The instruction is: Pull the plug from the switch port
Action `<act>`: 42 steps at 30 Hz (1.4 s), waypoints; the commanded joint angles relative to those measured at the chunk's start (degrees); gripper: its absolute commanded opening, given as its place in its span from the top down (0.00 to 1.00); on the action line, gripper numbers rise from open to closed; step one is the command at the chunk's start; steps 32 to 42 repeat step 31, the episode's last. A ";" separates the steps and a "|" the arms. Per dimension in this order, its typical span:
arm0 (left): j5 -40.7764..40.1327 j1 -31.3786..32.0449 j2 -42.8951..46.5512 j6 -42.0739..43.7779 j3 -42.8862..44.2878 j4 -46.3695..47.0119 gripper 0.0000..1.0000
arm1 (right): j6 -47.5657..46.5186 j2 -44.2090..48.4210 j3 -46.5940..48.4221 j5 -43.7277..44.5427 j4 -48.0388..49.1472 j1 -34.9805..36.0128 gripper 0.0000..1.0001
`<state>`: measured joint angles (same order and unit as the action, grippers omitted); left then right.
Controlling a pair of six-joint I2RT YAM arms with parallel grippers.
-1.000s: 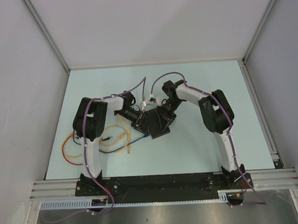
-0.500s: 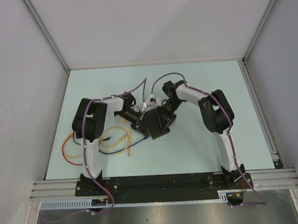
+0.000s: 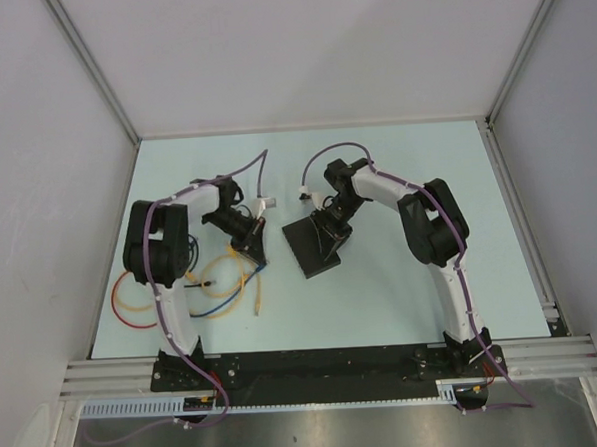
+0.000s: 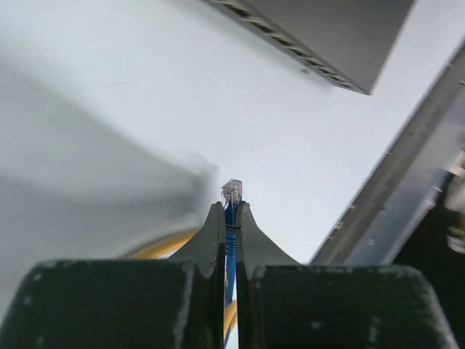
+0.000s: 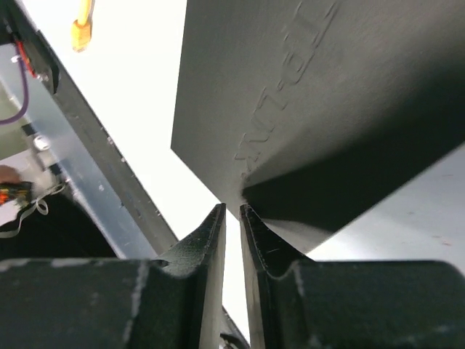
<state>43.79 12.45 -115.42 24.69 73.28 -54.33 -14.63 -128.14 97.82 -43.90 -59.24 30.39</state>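
The plug [image 4: 232,193] is out. The left jaws are pressed tight on the blue cable [image 4: 230,243] just behind it, and its clear tip stands free above them, touching nothing. Seen from above, that arm sits to the left of the switch [image 3: 313,247] and apart from it, over a loose tangle of orange and yellow leads [image 3: 226,279]. The switch rests near the middle of the bench [image 3: 412,278], with the right jaws at its near edge. They are nearly together, with only a slit between them, and whether they nip the casing or merely bear against it I cannot tell. So the pull itself looks done — what is left, at most, is to lay the cable down and release the switch.
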 commanded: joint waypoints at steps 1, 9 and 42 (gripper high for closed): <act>-10.64 -6.37 5.46 4.14 6.95 -1.14 1.00 | -1.46 0.51 3.95 11.37 7.65 -2.26 0.77; -23.83 -9.81 4.94 2.39 16.80 0.27 0.98 | 1.89 4.73 10.98 17.44 10.73 -9.82 0.68; -34.12 -9.20 3.18 -15.63 47.46 5.98 0.00 | 16.40 11.94 16.78 46.09 20.39 -22.66 0.51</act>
